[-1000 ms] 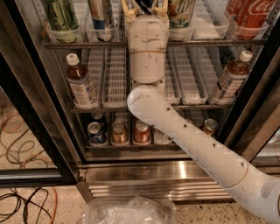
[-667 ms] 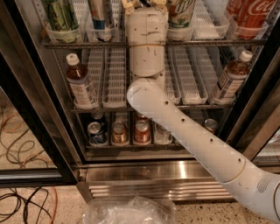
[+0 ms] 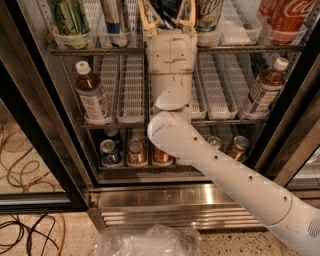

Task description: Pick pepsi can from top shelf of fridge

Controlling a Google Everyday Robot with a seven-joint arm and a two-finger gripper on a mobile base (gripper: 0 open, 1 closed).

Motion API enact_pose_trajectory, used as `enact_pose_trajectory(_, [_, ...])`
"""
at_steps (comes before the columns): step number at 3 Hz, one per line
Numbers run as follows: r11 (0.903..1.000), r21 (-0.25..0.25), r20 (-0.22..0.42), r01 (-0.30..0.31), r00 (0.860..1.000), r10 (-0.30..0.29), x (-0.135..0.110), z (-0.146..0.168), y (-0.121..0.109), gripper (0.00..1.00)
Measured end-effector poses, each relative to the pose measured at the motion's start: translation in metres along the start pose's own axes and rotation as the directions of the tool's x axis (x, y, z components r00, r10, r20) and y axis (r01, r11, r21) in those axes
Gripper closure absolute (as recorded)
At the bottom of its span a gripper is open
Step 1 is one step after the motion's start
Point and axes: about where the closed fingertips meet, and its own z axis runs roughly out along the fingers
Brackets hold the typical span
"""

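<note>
The fridge (image 3: 165, 197) stands open in front of me. Its top shelf (image 3: 90, 51) is a wire rack with white slotted trays (image 3: 235, 25) along the top of the camera view. The pepsi can (image 3: 170, 11), dark blue, stands in the middle lane, cut off by the frame's top edge. My gripper (image 3: 166, 7) is at the top centre, above the white wrist. It is open, with one yellowish finger on each side of the pepsi can. The fingertips and the can's lid are out of view.
A red Coca-Cola can (image 3: 287, 17) is at top right. A green can (image 3: 67, 17), a slim silver-blue can (image 3: 114, 17) and another can (image 3: 207, 15) flank the gripper. Brown bottles (image 3: 92, 92) (image 3: 265, 87) stand below, and cans (image 3: 110, 152) on the bottom shelf. A plastic bag (image 3: 150, 242) and cables (image 3: 20, 150) lie on the floor.
The arm has moved a little, staying at about the same height. The gripper now sits slightly lower in the view, with its fingers alongside the pepsi can.
</note>
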Motion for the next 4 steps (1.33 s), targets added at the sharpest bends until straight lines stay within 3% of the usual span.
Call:
enact_pose_trajectory(2, [0.9999,-0.009,0.013,-0.007,1.0,0.007,-0.012,-0.019,-0.005,1.0])
enact_pose_trajectory(4, [0.997,-0.074,-0.014,-0.023,1.0,0.022,-0.054,-0.07,-0.009,1.0])
